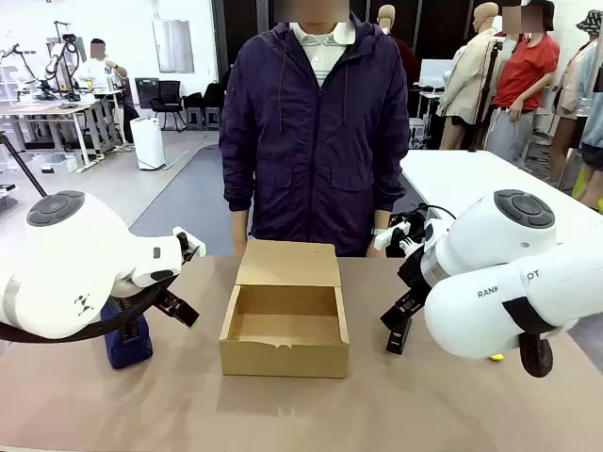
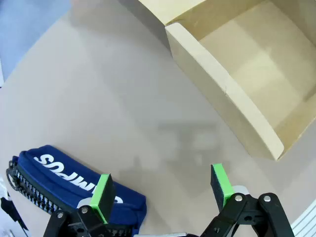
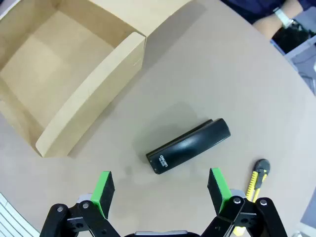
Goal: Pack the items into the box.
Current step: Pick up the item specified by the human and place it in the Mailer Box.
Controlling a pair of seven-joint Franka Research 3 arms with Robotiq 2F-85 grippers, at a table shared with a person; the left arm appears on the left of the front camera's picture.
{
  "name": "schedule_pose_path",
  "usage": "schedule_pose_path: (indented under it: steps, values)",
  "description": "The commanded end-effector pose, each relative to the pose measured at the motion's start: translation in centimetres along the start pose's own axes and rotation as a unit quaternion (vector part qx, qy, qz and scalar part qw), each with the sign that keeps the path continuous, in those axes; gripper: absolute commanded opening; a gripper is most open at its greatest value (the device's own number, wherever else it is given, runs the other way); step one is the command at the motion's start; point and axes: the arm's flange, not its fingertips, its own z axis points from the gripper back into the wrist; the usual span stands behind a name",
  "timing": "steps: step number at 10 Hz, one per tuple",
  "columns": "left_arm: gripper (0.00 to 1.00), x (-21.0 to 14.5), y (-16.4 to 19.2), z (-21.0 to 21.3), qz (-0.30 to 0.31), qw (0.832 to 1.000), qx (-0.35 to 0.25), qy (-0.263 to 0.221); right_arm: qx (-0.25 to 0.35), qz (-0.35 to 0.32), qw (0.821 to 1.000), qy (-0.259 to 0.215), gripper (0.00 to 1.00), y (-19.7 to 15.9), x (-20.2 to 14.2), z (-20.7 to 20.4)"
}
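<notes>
Stapler (image 3: 188, 146) lies flat, glossy black with white print, near my brown box (image 3: 91, 96); right gripper (image 3: 160, 185) and left gripper (image 2: 163, 185) gape empty.

I see the left arm (image 1: 71, 264) bent in from its side, wrist angled downward. The left gripper (image 2: 163, 190) hangs with jaws wide apart, nothing between its green pads (image 2: 102, 195). The right arm (image 1: 513, 282) mirrors this pose. The right gripper (image 3: 160, 190) is likewise spread and grips nothing.
</notes>
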Motion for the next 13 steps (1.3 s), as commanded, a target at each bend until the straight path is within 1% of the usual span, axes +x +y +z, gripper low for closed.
schedule_pose_path:
  steps: [1,13]
  values:
    - [1.0,0.01,0.0,0.03,0.0,1.0,0.0,0.0,0.0,0.0,1.0,0.0,1.0,0.0,0.0,0.0]
    - [1.0,0.0,0.0,0.0,0.0,1.0,0.0,0.0,0.0,0.0,1.0,0.0,1.0,0.01,0.0,0.0]
